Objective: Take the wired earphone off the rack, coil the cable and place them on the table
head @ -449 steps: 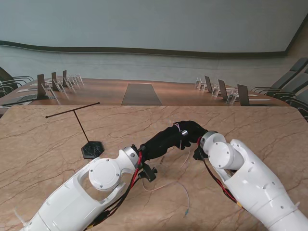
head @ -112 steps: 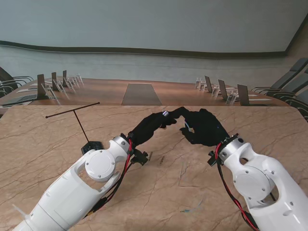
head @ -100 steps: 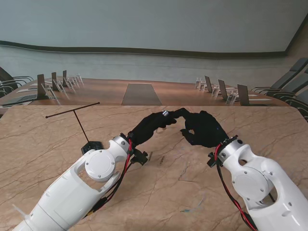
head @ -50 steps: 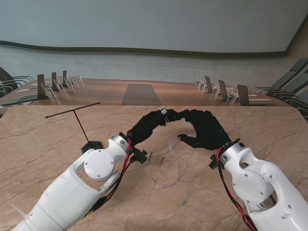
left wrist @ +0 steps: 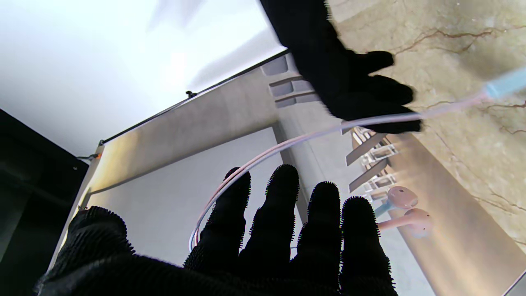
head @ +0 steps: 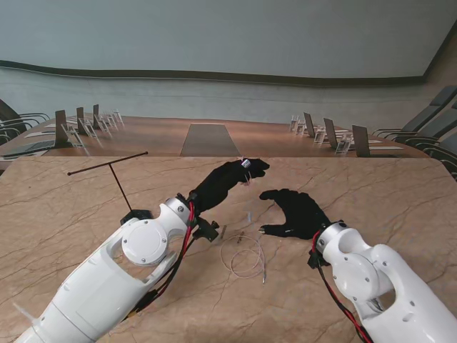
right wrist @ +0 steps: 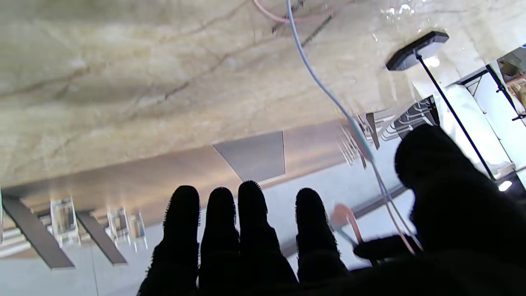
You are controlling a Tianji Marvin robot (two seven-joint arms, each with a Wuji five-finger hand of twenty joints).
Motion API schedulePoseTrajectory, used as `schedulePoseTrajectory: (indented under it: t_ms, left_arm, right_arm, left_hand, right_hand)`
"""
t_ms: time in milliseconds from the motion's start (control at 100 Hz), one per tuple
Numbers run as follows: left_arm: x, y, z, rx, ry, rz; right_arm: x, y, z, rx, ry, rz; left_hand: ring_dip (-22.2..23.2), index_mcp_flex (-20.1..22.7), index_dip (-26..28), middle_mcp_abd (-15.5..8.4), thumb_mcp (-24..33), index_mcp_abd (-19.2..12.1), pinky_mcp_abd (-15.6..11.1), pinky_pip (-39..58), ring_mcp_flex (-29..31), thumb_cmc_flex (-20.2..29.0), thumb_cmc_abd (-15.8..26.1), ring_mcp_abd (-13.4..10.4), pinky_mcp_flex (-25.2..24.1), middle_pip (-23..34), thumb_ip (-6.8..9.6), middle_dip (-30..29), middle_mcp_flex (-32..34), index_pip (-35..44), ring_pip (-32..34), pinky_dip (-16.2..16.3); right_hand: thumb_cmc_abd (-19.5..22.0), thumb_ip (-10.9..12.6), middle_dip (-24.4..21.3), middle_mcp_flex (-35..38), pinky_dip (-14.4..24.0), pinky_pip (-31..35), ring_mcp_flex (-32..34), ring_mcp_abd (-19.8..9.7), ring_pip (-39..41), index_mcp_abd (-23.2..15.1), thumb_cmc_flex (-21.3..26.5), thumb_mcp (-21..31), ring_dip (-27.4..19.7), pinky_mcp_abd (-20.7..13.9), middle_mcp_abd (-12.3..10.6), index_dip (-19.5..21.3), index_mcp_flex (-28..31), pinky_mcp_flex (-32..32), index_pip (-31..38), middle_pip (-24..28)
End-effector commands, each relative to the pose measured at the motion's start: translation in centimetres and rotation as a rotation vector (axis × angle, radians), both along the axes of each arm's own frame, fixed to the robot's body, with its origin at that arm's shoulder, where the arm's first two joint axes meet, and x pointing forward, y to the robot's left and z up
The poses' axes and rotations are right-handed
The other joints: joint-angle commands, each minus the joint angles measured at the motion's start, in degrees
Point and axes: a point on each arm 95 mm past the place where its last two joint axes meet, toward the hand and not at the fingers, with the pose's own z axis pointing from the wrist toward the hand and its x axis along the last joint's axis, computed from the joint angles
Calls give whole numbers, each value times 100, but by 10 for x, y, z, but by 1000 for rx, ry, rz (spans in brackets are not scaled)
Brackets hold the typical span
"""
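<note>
The earphone's thin pale cable (head: 243, 256) lies partly as a loose ring on the marble table (head: 71, 214), between my two arms. A strand rises from it toward my raised left hand (head: 227, 182). In the left wrist view the cable (left wrist: 312, 137) loops round the index finger of that hand (left wrist: 287, 230), and two pink earbuds (left wrist: 404, 205) dangle past the fingertips. The cable runs on to a light-blue plug (left wrist: 503, 84). My right hand (head: 293, 214) hovers low over the table, fingers spread and holding nothing. The right wrist view shows the cable (right wrist: 324, 90) crossing beside its thumb.
The black T-shaped rack (head: 114, 166) stands bare at the left on its dark base (head: 136, 214); the base (right wrist: 417, 49) also shows in the right wrist view. A conference table with chairs and name stands (head: 207, 139) lies beyond the far edge.
The hands, fingertips together a second ago, have parted. My right hand let go and opened. A ring of cable now lies on the table below them.
</note>
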Motion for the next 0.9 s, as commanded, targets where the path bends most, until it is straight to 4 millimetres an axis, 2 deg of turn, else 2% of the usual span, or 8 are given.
schedulePoseTrajectory:
  t_ms: [0,410,510,600,660,680,720,890]
  left_arm:
    - [-4,-6,4,-2,-1,-18]
    - [-11,-23,5,-2,33,-71]
    - [-13,-27,5,-10,44,-84]
    - [-15,-31,5,-16,56,-97]
    - [-17,-33,5,-19,63,-105]
    - [-17,-33,5,-20,65,-107]
    - [-19,-34,5,-22,69,-112]
    - [-22,-36,4,-33,77,-119]
  right_arm:
    - [4,5,-11,14,33,-2]
    - [30,41,-42,61,131,26]
    - [35,45,-44,77,131,17]
    - [39,48,-45,100,125,-4]
    - [42,49,-47,110,115,-17]
    - [43,49,-47,110,111,-21]
    - [46,49,-49,107,104,-25]
    - [53,47,-54,97,70,-46]
  left_hand:
    - [-40,-35,-33,-196,-85,-149,-229,29,-59,-59,39,-204,14,58,4,-54,-162,-83,9,-116]
    - [-65,-28,-23,-209,-81,-158,-276,65,-58,-38,46,-218,17,168,7,-90,-208,-89,29,-205]
    - [-66,-20,-13,-211,-76,-182,-290,79,-49,-19,45,-206,32,186,8,-96,-213,-78,39,-218]
    - [-67,-17,9,-223,-71,-233,-326,94,-32,7,51,-213,62,207,9,-101,-206,-52,54,-229]
    - [-63,-33,24,-230,-70,-265,-311,123,-6,18,62,-160,112,221,9,-100,-202,-35,74,-225]
    - [-60,-32,31,-235,-66,-275,-304,135,6,28,66,-148,129,231,11,-97,-192,-27,83,-222]
    - [-58,-53,43,-233,-65,-279,-299,153,16,41,76,-139,143,240,11,-96,-202,-16,98,-218]
    - [28,-102,97,-46,-79,-312,-161,349,205,95,107,15,274,295,7,-77,-141,38,291,-145]
  right_hand:
    - [11,-121,-106,-185,-172,-306,-176,-225,-178,-22,-315,-154,-108,-363,-139,20,-128,-122,-201,-162]
    - [88,-83,-92,-155,-339,-340,-125,-414,-292,-221,-277,-153,-294,-665,-349,308,-79,-149,-206,-196]
    - [260,12,56,-114,-449,-93,-57,-459,49,-447,260,62,-252,-716,-435,485,-61,-95,343,166]
    - [581,105,124,345,-624,298,114,-570,282,-892,1236,397,-274,-803,-580,666,-20,-16,1716,284]
    - [700,69,179,837,-670,605,333,-559,440,-1122,1775,463,-196,-780,-612,589,459,83,2142,341]
    - [667,-104,211,1078,-775,749,419,-556,478,-1257,1978,385,-165,-767,-655,-37,646,114,2546,308]
    - [589,-207,217,1331,-820,886,525,-552,529,-1435,2185,455,-137,-766,-721,-277,889,159,2817,280]
    - [121,-291,220,2859,-973,1571,1286,-424,859,-1755,2489,1897,52,-623,-524,402,3010,533,3225,144]
